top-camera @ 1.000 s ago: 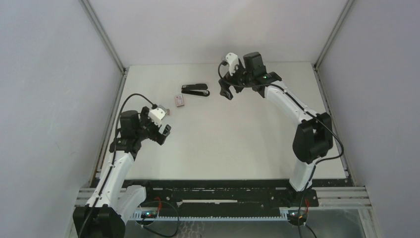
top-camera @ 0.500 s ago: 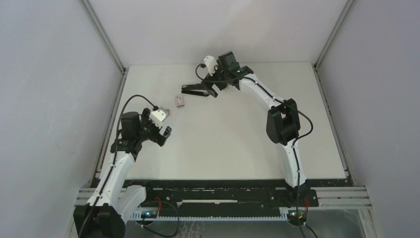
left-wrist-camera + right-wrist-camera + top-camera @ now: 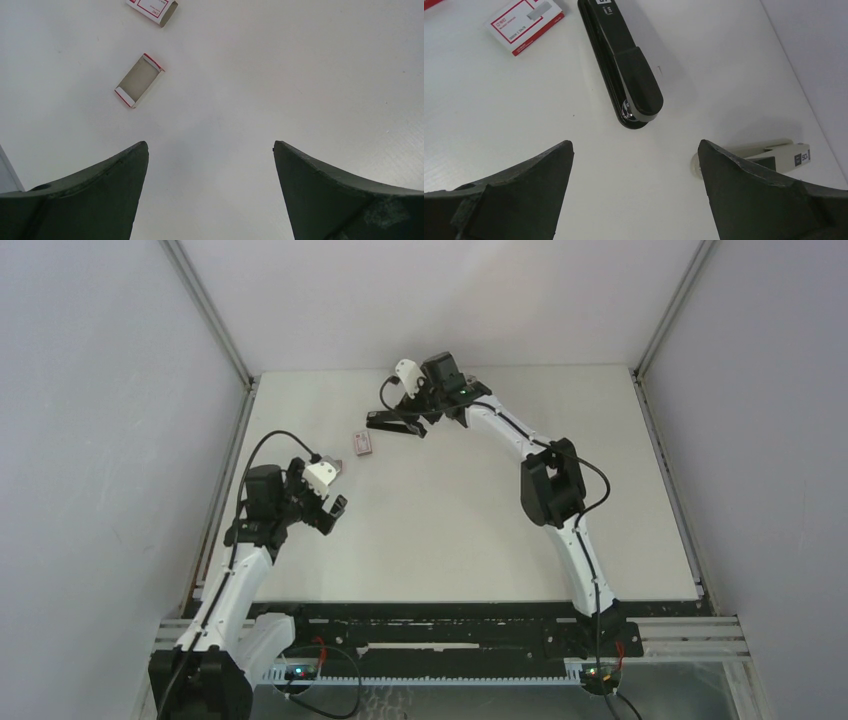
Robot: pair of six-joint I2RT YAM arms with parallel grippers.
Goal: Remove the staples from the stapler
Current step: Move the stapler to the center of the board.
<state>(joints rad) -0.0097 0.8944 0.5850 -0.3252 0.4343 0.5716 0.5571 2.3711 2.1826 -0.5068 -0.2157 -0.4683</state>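
The right gripper (image 3: 635,146), jaws wide and empty, has swung left over the black stapler (image 3: 626,70) — a grasp looks next, staples still loaded — left gripper (image 3: 210,146) spread wide, empty.

A long black stapler (image 3: 624,65) lies flat on the white tabletop (image 3: 450,520), far back and a bit left of the middle. It is closed. Its top has a thick, smooth cap. A little shiny metal shows at its round end.
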